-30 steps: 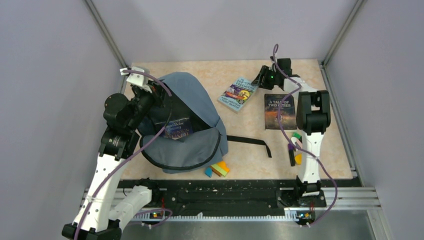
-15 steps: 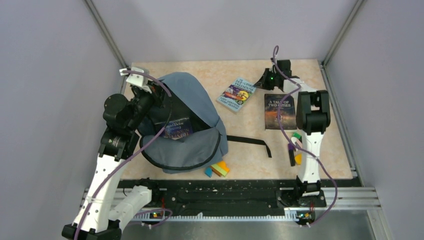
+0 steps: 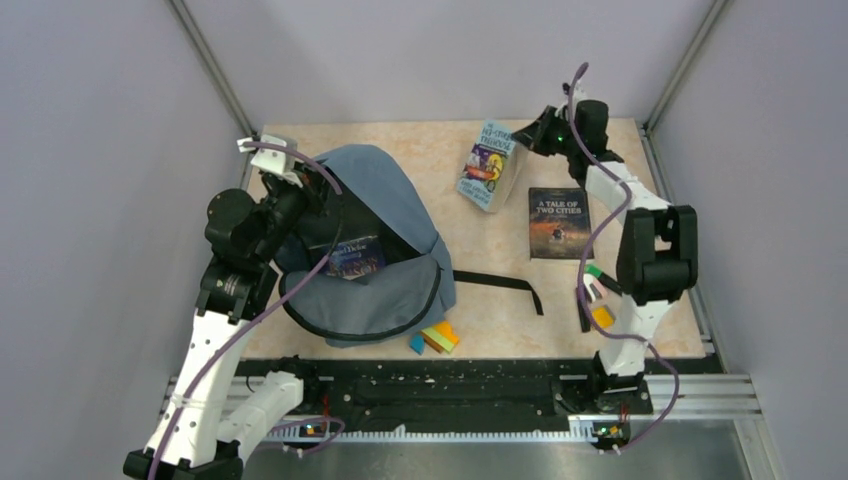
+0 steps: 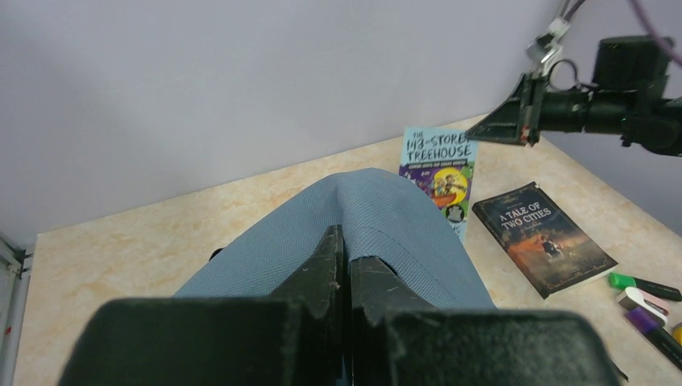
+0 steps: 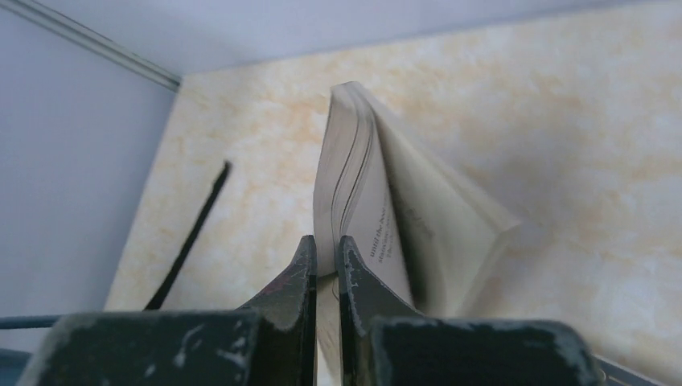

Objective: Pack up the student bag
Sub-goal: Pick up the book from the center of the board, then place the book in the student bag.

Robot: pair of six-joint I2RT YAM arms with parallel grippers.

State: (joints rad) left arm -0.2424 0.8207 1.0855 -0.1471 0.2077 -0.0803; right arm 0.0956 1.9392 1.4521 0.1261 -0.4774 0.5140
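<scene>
Right hand (image 5: 326, 256) pinched tight on treehouse book (image 5: 378, 211)

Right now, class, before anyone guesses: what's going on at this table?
Two robot arms are packing the student bag. The left gripper is shut on its blue fabric, propping the mouth open; one dark book already lies inside. The right gripper is shut on the Treehouse book by its edge, holding it upright near the far side of the table. A Tale of Two Cities lies flat, not yet packed.
</scene>
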